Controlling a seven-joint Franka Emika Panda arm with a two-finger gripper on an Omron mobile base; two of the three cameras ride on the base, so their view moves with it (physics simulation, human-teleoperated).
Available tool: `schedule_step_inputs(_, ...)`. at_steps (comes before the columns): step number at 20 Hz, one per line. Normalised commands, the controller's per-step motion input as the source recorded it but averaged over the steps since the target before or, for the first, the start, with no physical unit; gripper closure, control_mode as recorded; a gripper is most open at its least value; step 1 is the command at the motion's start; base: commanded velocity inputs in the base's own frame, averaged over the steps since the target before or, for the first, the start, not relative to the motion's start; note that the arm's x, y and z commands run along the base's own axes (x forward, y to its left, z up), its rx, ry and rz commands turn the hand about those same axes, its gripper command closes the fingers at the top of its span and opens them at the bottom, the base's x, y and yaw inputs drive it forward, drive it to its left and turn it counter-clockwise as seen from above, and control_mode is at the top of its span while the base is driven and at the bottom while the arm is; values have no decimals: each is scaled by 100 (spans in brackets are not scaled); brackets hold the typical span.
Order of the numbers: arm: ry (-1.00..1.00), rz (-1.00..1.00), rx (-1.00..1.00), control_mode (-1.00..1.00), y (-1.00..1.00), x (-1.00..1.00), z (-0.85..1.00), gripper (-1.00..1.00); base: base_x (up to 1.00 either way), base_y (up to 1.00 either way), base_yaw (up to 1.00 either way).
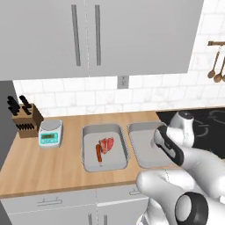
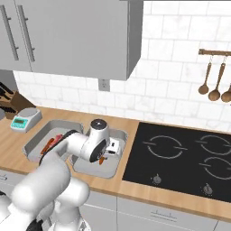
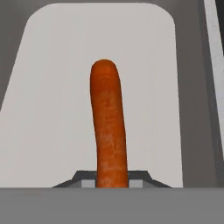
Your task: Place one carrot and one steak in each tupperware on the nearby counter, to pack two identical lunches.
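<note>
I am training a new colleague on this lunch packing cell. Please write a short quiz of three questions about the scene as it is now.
1. True or false: the left tupperware already holds one steak and one carrot.
2. What is the tool shut on? A) a steak B) a second carrot C) the scale
3. Fill the gap: the tool hangs over the ____ tupperware, next to the stovetop.

Key:
1. True; both lie inside it, side by side.
2. B; the hand view shows the carrot running out from between the fingertips, with the grey tray floor behind it.
3. Right; the base views show the hand above that tray.
</note>
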Motion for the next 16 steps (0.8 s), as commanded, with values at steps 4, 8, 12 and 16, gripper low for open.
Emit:
schedule_step_inputs(4,16,0,0,-100,0,21,-22,100,0,0,0)
schedule_step_inputs(8,4,0,0,-100,0,9,-29,100,0,0,0)
schedule_step_inputs(12,0,0,0,-100,0,2,-45,100,0,0,0)
schedule_step_inputs(16,0,0,0,-100,0,2,-55,100,0,0,0)
